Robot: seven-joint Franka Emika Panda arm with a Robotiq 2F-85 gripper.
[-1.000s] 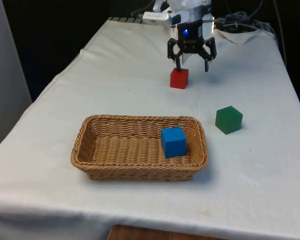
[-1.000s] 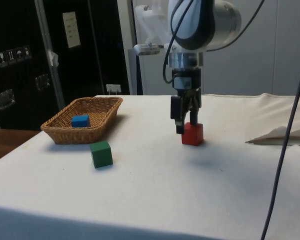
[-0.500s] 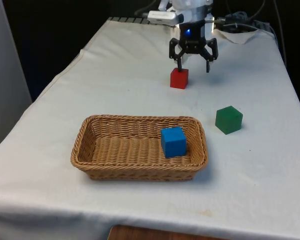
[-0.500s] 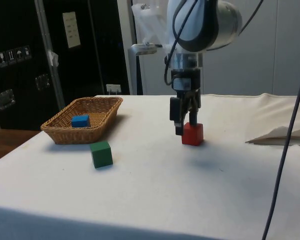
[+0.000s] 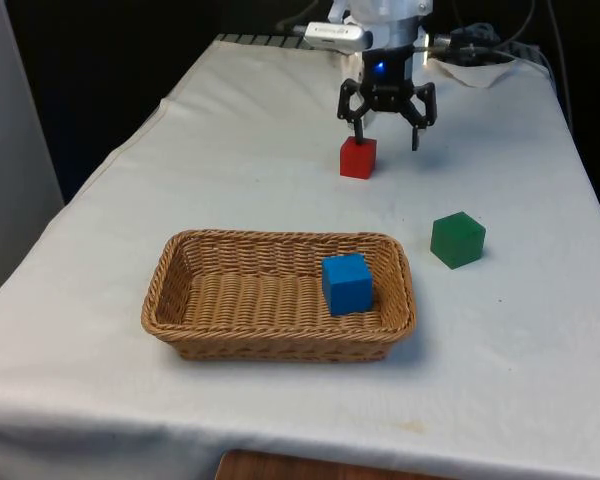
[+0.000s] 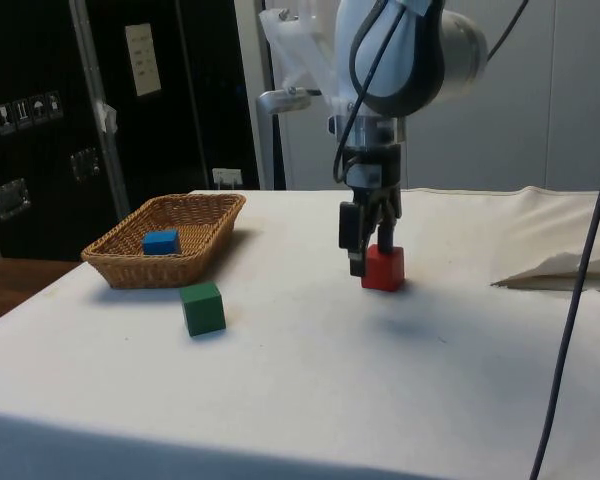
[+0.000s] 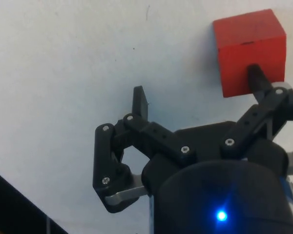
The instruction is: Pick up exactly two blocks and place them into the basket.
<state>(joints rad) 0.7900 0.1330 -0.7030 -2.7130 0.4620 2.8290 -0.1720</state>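
Though side-hidden, wrist-clear: gripper gaping beside red block

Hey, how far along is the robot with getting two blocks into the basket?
About halfway. Done: the blue block already lies in the basket. In hand: the open gripper hangs just over the red block, one finger above it, the other off to the side; nothing is gripped. Left: grasp a second block and drop it in. The green block sits on the cloth beside the basket.
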